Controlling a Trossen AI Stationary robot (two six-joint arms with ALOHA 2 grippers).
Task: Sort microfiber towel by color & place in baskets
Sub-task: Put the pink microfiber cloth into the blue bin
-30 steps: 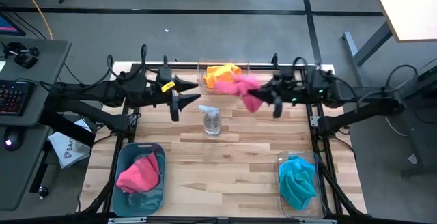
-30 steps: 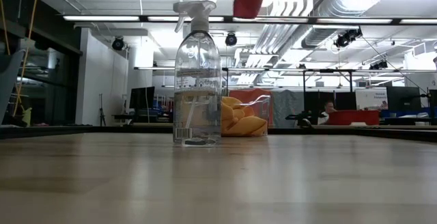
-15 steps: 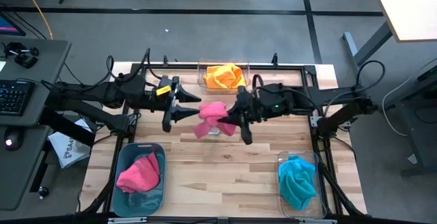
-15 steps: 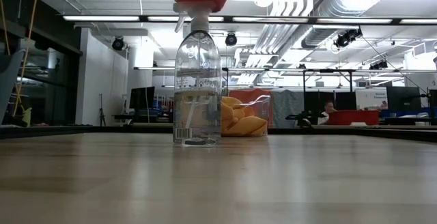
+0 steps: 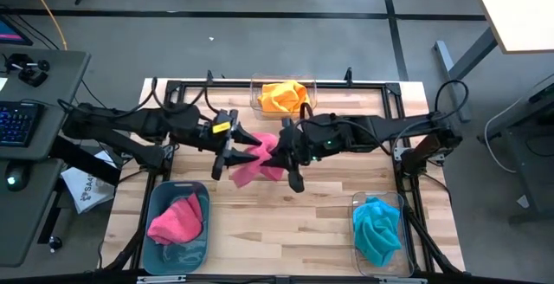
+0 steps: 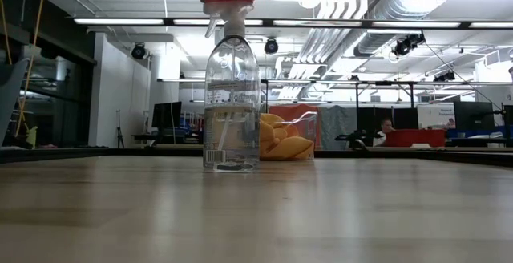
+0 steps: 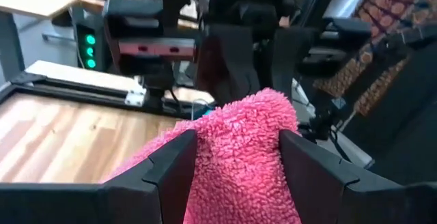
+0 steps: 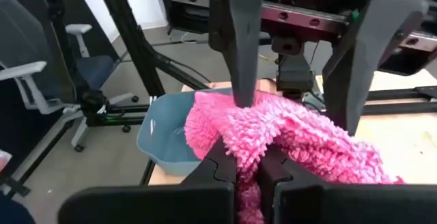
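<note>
pink towel (image 5: 258,158), teal basket (image 5: 178,229), orange towel (image 5: 283,95)

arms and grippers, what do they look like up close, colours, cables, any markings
Both arms are dark, near-black jointed links with black cables looping along them. The left gripper has a small yellow tag near its wrist; its matte black fingers are broad and angular. The right gripper shows a small green light on its wrist; its fingers are black, blocky plastic too.

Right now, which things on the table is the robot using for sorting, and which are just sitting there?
For the job:
- pink towel, held between left gripper and right gripper
- teal basket with another pink towel
- clear basket, teal towel
- clear basket, orange towel

Just sitting:
- spray bottle
</note>
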